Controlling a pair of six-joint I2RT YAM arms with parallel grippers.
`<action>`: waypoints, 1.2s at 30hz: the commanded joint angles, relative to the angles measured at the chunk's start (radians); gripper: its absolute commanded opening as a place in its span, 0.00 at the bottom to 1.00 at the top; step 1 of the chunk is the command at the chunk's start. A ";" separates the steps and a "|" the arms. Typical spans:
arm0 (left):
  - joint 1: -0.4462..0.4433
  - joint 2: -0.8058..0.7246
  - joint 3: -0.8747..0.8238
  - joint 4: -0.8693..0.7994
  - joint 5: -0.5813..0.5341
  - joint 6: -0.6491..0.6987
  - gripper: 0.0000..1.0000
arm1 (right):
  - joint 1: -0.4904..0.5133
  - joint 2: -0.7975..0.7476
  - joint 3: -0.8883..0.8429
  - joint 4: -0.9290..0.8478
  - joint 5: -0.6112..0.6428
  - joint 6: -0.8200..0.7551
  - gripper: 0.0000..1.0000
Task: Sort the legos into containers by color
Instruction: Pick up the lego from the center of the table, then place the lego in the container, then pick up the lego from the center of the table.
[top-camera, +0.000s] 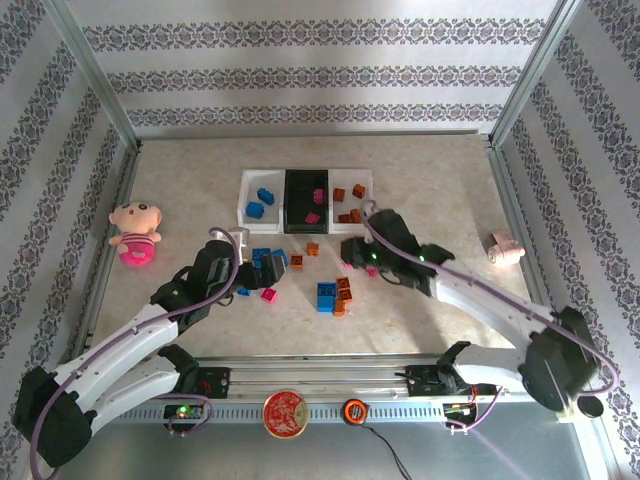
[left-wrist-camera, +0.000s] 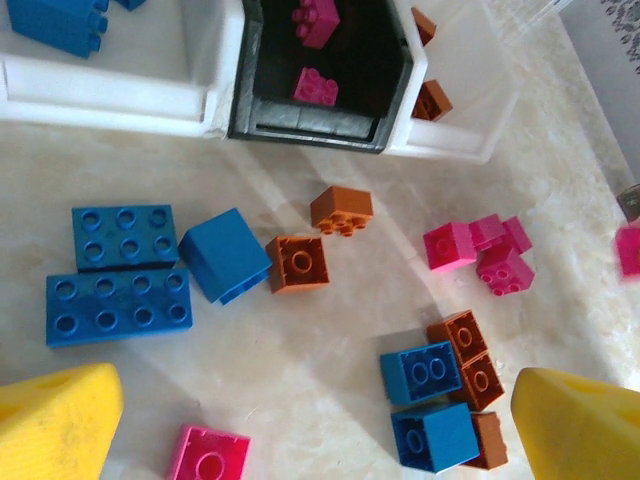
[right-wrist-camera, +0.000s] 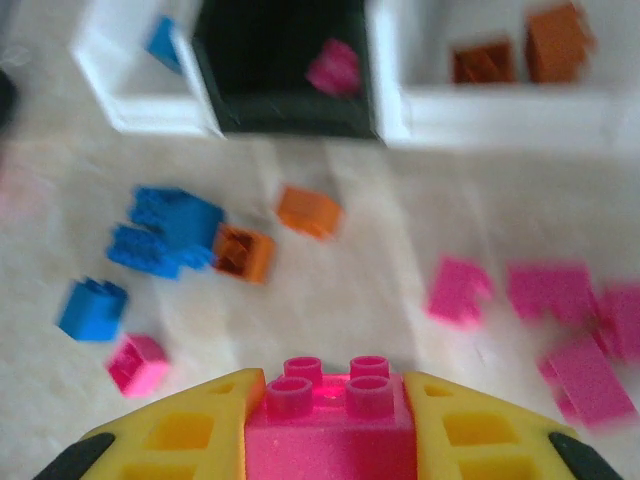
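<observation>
While your right gripper (top-camera: 352, 250) is clamped on a magenta brick (right-wrist-camera: 330, 415), whose four studs show between the yellow fingers (right-wrist-camera: 170, 440), your left gripper (left-wrist-camera: 318, 435) hangs with its jaws spread wide and nothing between them. Ahead of both tools sit the containers, three open bins joined side by side. The left white bin (left-wrist-camera: 100, 95), ahead and to the left of the right gripper, holds two blue bricks (top-camera: 255, 210). The black bin (left-wrist-camera: 310, 125), straight ahead of the right gripper, holds two magenta bricks (left-wrist-camera: 316, 87). The right white bin (left-wrist-camera: 450, 150), ahead and to its right, holds about four orange bricks (top-camera: 358, 190). The rest of the legos (left-wrist-camera: 118, 305) lie loose on a beige marbled table (top-camera: 450, 190) between the tools and the bins. Under the left gripper, large blue bricks lie toward its left finger. Two orange ones (left-wrist-camera: 320, 250) lie ahead of it, and a magenta cluster (left-wrist-camera: 480, 255) lies ahead to the right. A blue and orange clump (left-wrist-camera: 440, 405) sits just beside its right finger. A pink plush doll (top-camera: 135, 232) lies well out to the left of the left gripper, and a pink-white roll (top-camera: 505, 250) lies well to the right of the right gripper. Striped, patterned wallpaper (top-camera: 320, 80) and metal frame posts (top-camera: 95, 75) enclose the table.
</observation>
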 joint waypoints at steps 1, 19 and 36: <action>-0.001 -0.030 -0.026 -0.007 -0.004 -0.014 1.00 | 0.005 0.166 0.184 0.021 -0.024 -0.080 0.25; -0.002 -0.077 -0.077 -0.051 0.024 -0.046 1.00 | -0.037 0.816 0.868 -0.134 0.094 -0.122 0.59; 0.001 -0.063 -0.075 0.010 0.057 -0.059 1.00 | -0.045 0.184 0.127 -0.117 0.175 -0.049 0.66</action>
